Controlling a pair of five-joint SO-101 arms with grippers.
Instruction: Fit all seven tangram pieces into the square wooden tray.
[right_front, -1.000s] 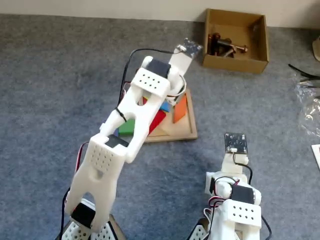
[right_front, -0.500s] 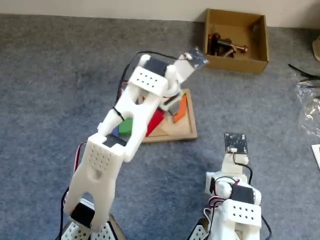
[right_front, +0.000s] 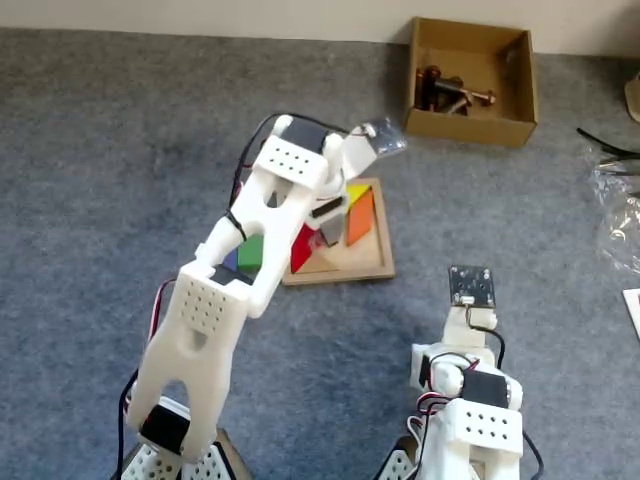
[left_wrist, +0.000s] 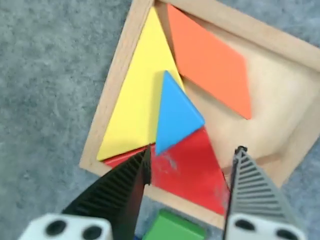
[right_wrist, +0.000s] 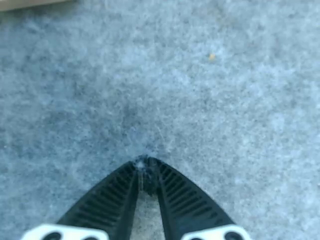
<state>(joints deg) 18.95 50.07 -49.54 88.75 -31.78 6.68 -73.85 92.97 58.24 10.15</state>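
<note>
While the left gripper (left_wrist: 193, 150) hangs with jaws apart above the square wooden tray (left_wrist: 121, 60), the blue triangle (left_wrist: 175, 115) lies askew inside it, overlapping the yellow triangle (left_wrist: 137, 95) and red piece (left_wrist: 190, 170); it is best nudged flat onto the tray's bare wood. Compared with a second ago, the left arm has shifted a little and dipped slightly lower over the tray. Right gripper (right_wrist: 146, 162): pinched together, well apart from the tray.

A cardboard box (right_front: 468, 128) with coppery metal parts (right_front: 450, 92) sits upper right on grey carpet (right_front: 100, 180). Clear plastic (right_front: 620, 215) lies far right.
</note>
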